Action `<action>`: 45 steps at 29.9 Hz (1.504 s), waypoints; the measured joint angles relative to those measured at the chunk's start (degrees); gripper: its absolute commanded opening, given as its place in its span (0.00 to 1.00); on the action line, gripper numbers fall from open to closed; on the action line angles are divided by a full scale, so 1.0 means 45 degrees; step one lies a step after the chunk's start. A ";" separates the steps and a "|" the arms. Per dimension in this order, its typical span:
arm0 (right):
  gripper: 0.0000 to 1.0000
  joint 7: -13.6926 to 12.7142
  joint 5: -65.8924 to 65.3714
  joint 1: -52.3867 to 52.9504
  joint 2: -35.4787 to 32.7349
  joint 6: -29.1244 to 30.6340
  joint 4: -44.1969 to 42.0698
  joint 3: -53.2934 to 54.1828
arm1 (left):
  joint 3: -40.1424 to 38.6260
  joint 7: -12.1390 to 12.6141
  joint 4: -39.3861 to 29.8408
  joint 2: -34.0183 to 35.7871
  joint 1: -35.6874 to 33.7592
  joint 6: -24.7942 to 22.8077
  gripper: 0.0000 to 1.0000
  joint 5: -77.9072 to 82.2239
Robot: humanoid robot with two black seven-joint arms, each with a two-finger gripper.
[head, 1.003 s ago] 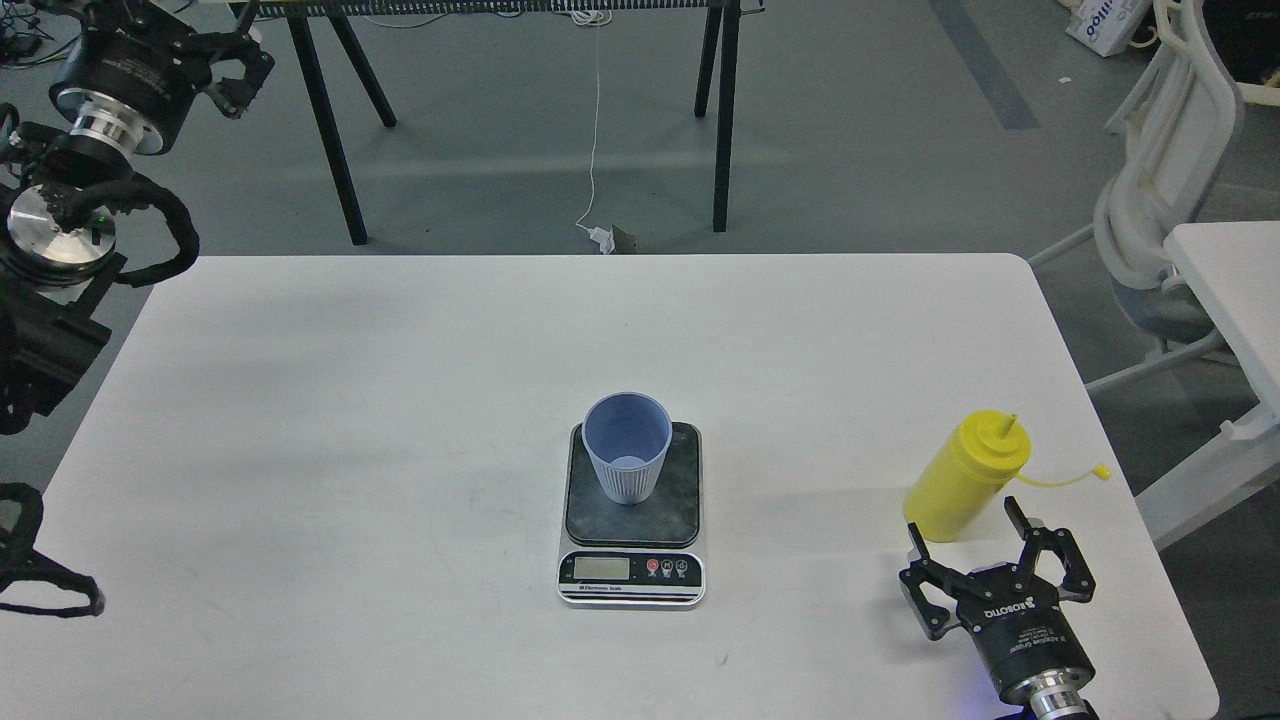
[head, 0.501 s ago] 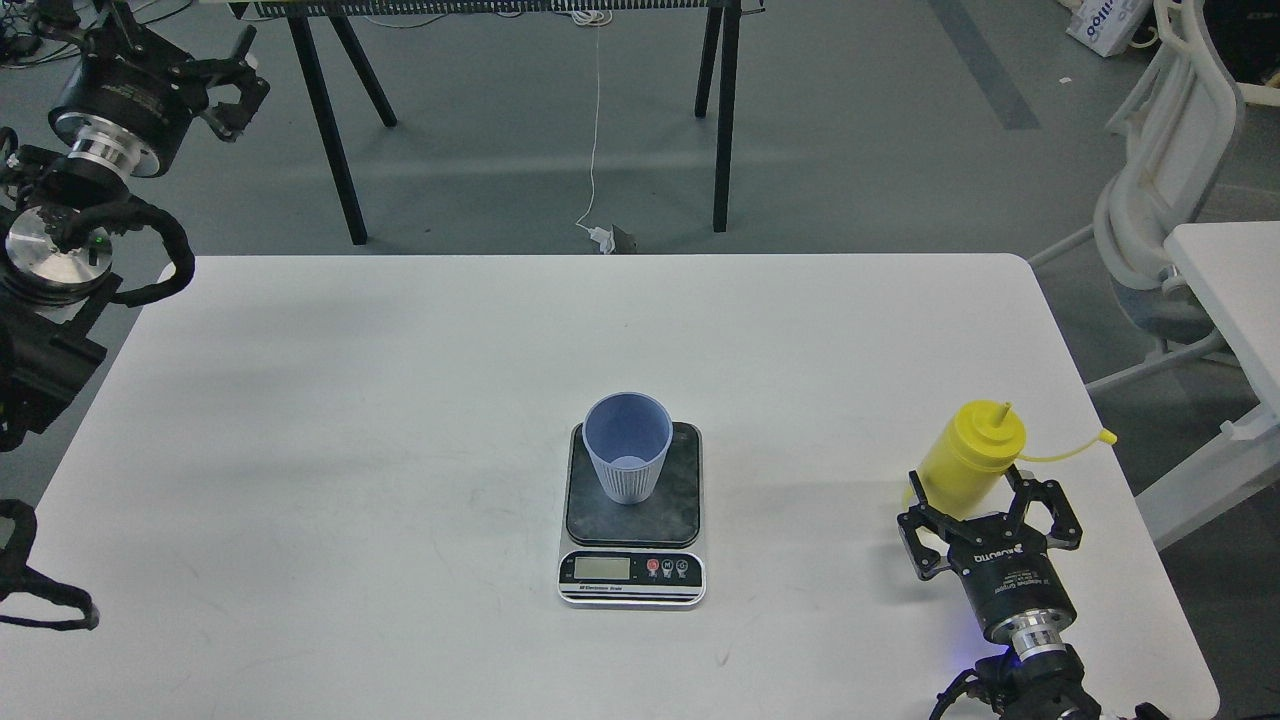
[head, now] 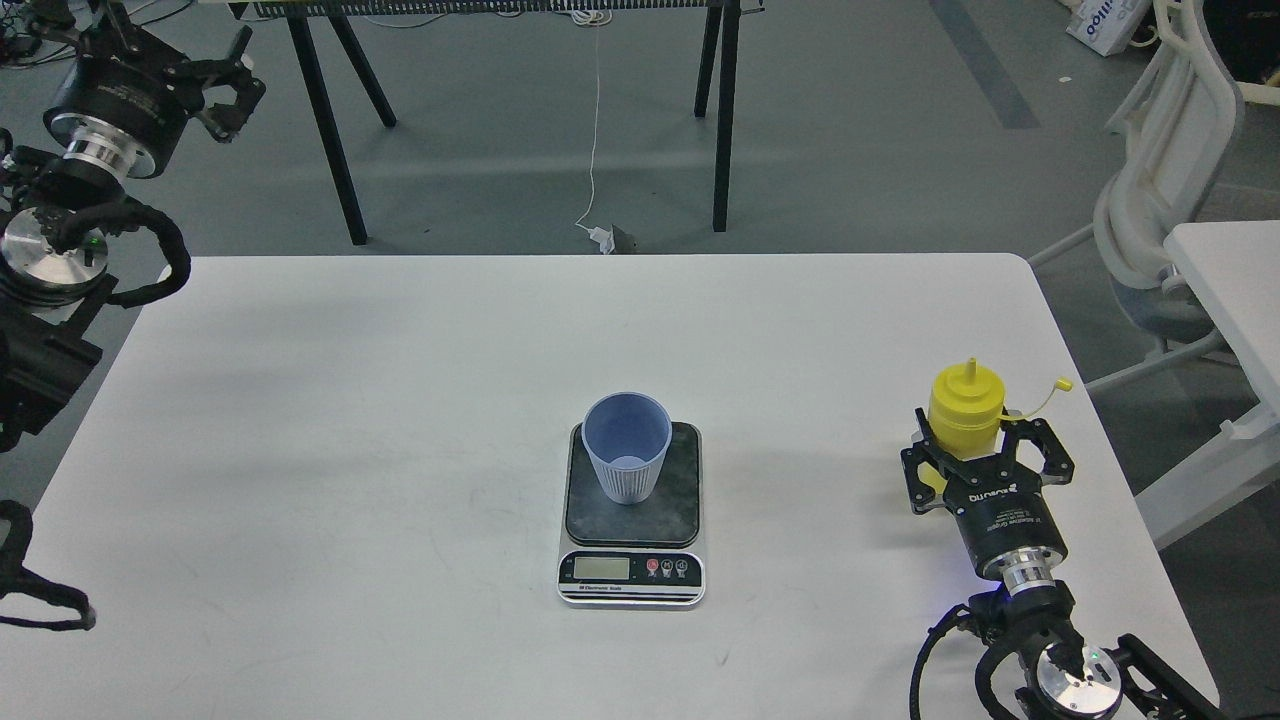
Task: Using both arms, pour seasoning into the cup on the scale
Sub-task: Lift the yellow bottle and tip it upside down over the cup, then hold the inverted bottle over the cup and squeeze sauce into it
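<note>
The yellow seasoning bottle [head: 966, 409] is at the table's right side, nozzle up, its cap strap trailing to the upper right. My right gripper [head: 972, 432] comes in from the bottom right; its two fingers lie against the bottle's sides and hide its lower part. The ribbed blue-grey cup [head: 627, 447] stands upright and empty on the dark plate of the scale [head: 632, 575] at the table's middle. My left gripper [head: 238, 84] is open and empty, high at the far left beyond the table's back corner.
The white table [head: 400, 400] carries only the scale and the bottle. Black trestle legs [head: 330, 130] stand behind it. A white chair [head: 1165, 180] and a second white table [head: 1235, 290] are close on the right.
My right gripper has moved forward around the bottle and closed in on it. The bottle has shifted away from the table's front edge with the gripper. The left arm has drifted slightly left.
</note>
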 measured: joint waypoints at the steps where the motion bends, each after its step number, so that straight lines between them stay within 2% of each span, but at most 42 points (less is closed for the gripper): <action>1: 0.28 -0.0007 -0.0026 0.0133 -0.0155 0.0000 0.0121 0.0001 | -0.0011 0.0000 -0.0003 0.0040 0.0000 0.0000 0.99 0.0000; 10: 0.28 0.0013 -0.2011 0.2776 -0.3795 0.0000 0.1711 -0.0103 | 0.0151 0.0163 -0.0175 -0.0009 0.0405 0.0000 0.99 0.0129; 16: 0.26 -0.0007 -0.4332 0.5986 -0.5197 0.0004 0.1726 -0.1198 | 0.0243 0.0107 -0.1804 -0.0075 0.1868 0.0000 0.99 0.0154; 21: 0.26 -0.0008 -0.6732 0.8079 -0.5231 0.0004 0.1931 -0.2394 | 0.0123 0.0029 -0.2036 -0.0185 0.2149 0.0000 0.99 0.0081; 25: 0.26 0.0158 -0.9224 0.9743 -0.4995 -0.0351 0.2050 -0.4482 | -0.0134 0.0010 -0.2023 -0.0186 0.2153 0.0000 0.99 -0.0008; 34: 0.25 0.0792 -1.3197 1.2749 -0.4376 -0.2312 0.2127 -0.9035 | -0.0881 0.0086 -0.1476 -0.0423 0.2139 0.0001 0.99 -0.0033; 41: 0.21 0.0868 -1.5434 1.5148 -0.3775 -0.4611 0.2091 -1.3360 | -0.1115 0.0058 -0.1432 -0.0463 0.2106 0.0001 0.99 -0.0039; 45: 0.21 0.0842 -1.6213 1.5388 -0.3358 -0.5800 0.2125 -1.4596 | -0.1154 0.0059 -0.1433 -0.0392 0.2141 0.0001 0.99 -0.0041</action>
